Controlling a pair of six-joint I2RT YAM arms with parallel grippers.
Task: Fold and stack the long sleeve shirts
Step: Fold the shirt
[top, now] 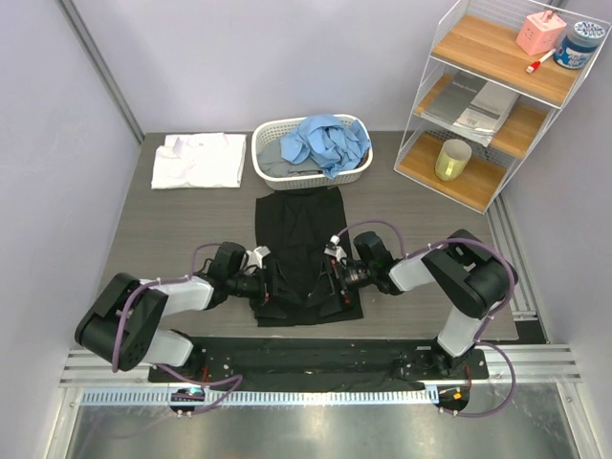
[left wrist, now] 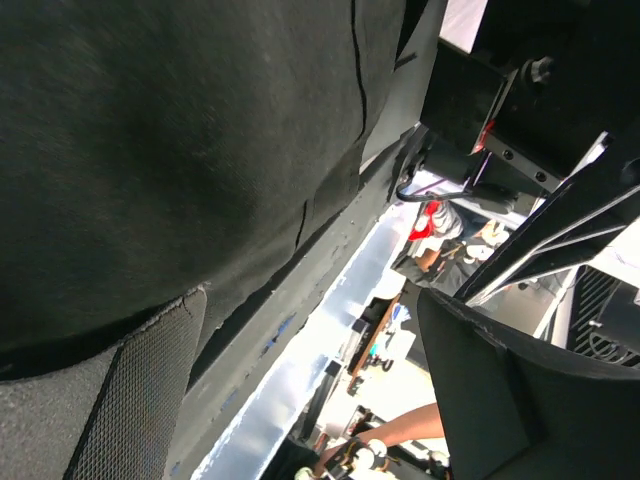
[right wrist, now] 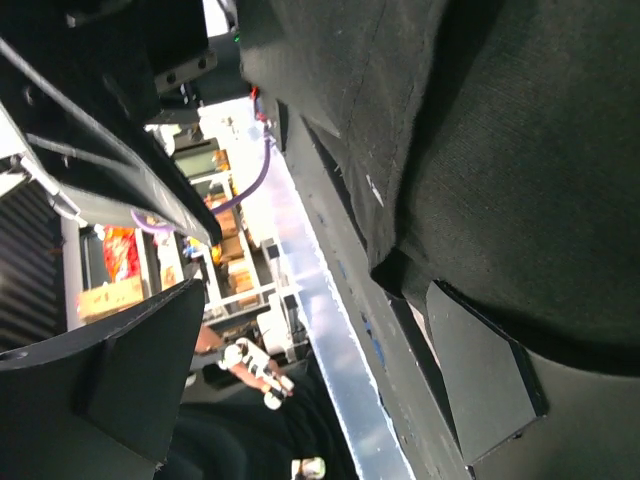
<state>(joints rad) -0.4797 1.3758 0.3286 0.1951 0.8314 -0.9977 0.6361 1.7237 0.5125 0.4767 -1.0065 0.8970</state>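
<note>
A large black shirt [top: 301,229] lies flat in the middle of the table, its collar end near the basket. My left gripper [top: 274,285] and right gripper [top: 330,280] rest low on its near part, facing each other. In the left wrist view the left gripper [left wrist: 310,300] is open, and one finger [left wrist: 120,400] lies against the black cloth [left wrist: 150,150]. In the right wrist view the right gripper [right wrist: 315,290] is open, and one finger [right wrist: 480,380] lies against the cloth [right wrist: 500,150]. A folded white shirt [top: 199,160] lies at the back left. A light blue shirt [top: 325,142] sits crumpled in the basket.
The white slatted basket [top: 263,164] stands at the back centre, touching the black shirt's far end. A wire shelf unit [top: 497,96] with a cup, papers and small containers stands at the back right. The table's near edge and a metal rail run on the near side of the grippers.
</note>
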